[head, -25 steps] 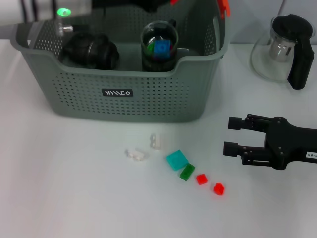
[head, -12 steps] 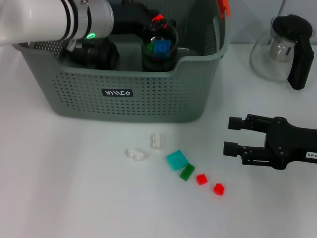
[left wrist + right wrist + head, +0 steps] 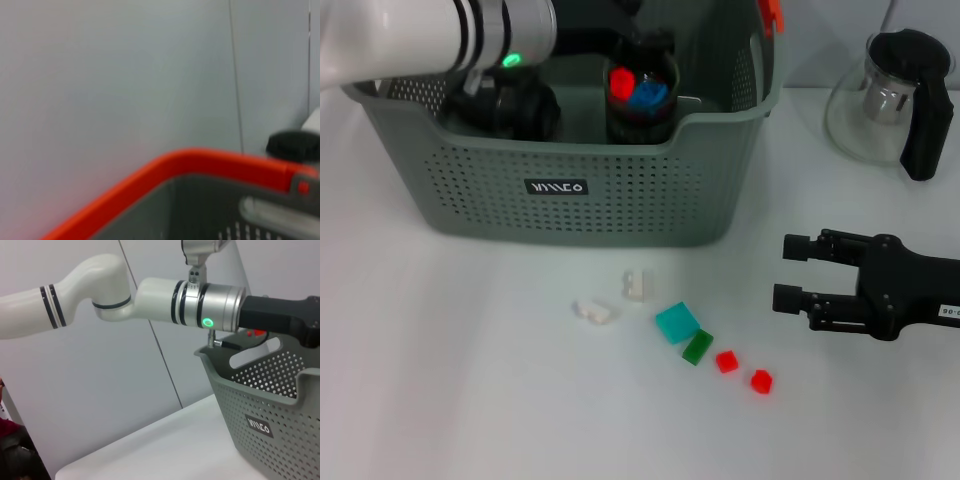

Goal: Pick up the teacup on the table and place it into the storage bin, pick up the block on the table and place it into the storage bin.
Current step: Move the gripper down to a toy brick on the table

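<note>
The grey perforated storage bin (image 3: 620,190) stands at the back left of the table. Inside it a dark glass teacup (image 3: 642,108) stands upright with a blue block (image 3: 648,95) and a red block (image 3: 621,80) at its mouth. My left arm reaches across the bin from the left, and its black gripper (image 3: 632,45) hangs just over the cup. I cannot make out whether it touches the red block. Several small blocks lie in front of the bin, among them a teal block (image 3: 677,322). My right gripper (image 3: 790,271) rests open and empty to their right.
A dark round object (image 3: 510,105) sits in the bin's left half. On the table lie two white pieces (image 3: 636,284), a green block (image 3: 698,347) and two red blocks (image 3: 727,361). A glass teapot (image 3: 890,100) with a black handle stands at the back right.
My left arm has swung in over the bin towards the cup. A red block now shows at the cup's mouth beside the blue one. The right arm has not moved.
</note>
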Motion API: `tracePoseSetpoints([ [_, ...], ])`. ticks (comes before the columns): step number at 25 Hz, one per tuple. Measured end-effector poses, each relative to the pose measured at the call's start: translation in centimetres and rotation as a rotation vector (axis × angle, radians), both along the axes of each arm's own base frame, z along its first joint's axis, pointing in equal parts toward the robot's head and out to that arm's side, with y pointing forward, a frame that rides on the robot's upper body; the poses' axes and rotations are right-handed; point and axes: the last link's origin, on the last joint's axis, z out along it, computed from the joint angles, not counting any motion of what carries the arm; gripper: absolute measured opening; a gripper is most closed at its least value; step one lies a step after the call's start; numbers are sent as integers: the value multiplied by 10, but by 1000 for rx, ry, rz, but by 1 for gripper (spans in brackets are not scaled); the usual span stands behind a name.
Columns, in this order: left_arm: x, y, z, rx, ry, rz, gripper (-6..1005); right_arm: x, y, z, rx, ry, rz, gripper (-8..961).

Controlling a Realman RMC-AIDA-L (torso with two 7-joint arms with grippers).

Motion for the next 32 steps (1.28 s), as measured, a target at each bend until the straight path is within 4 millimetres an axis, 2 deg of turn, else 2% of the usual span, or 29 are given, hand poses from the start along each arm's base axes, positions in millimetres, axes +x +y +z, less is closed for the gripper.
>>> tracePoseSetpoints([
  [3, 8, -9, 22, 15, -127, -4, 403, 0, 0, 0, 0, -1, 0, 824],
  [4, 8, -9, 22, 15, -127, -4, 435, 0, 0, 0, 0, 0, 0, 824],
  [5, 12, -23, 43, 5, -269, -32, 467, 0, 0, 0, 1, 1, 0, 824],
  [6, 12, -33, 54, -11, -349, -58, 645, 0, 0, 0, 1, 1, 0, 824],
  [8, 5, -56, 78, -58, -515, -121, 645, 0, 0, 1, 3, 2, -1, 824],
  [10, -7, -74, 91, -109, -621, -167, 644, 0, 1, 1, 4, 1, -2, 824],
  [12, -24, -92, 101, -150, -697, -210, 644, 0, 1, 1, 6, 1, -3, 824],
  [13, -44, -108, 103, -177, -731, -239, 644, 0, 1, 1, 6, 0, -3, 824],
  [14, -47, -111, 103, -185, -732, -245, 644, 0, 1, 1, 6, 0, -5, 823],
  [17, -78, -137, 93, -212, -692, -265, 644, 1, 2, 3, 6, 2, -14, 823],
  [19, -101, -157, 77, -212, -599, -254, 643, 1, 2, 3, 7, 2, -15, 823],
  [23, -127, -181, 51, -226, -453, -242, 643, -1, 4, 3, 8, 4, -13, 822],
  [27, -148, -187, 26, -235, -324, -195, 642, -3, 5, 3, 4, 6, -14, 822],
  [32, -165, -180, 1, -227, -254, -88, 641, -3, 5, 2, 1, 8, -16, 823],
])
